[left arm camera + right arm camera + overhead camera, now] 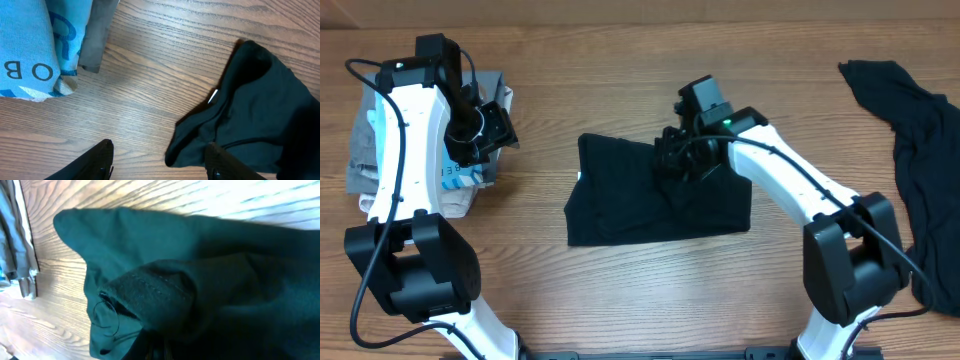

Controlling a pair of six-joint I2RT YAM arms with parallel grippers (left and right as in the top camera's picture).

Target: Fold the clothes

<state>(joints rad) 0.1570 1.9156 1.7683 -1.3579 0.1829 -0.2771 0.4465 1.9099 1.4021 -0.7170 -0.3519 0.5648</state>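
Note:
A black garment (650, 205) lies partly folded in the middle of the table. My right gripper (678, 150) sits on its upper right part, shut on a bunched fold of the cloth. In the right wrist view the black garment (200, 265) fills the frame and a hemmed fold covers the jaws (170, 350). My left gripper (498, 125) is open and empty, hovering over bare wood left of the garment. The left wrist view shows its fingers (160, 160) apart, with the garment's edge (265, 115) to the right. A second black garment (920, 150) lies crumpled at the far right.
A stack of folded clothes lies at the far left under my left arm: a light-blue shirt with dark lettering (460, 175), also in the left wrist view (30, 45), and grey garments (365, 150). A grey folded edge (97, 30) lies beside the blue shirt.

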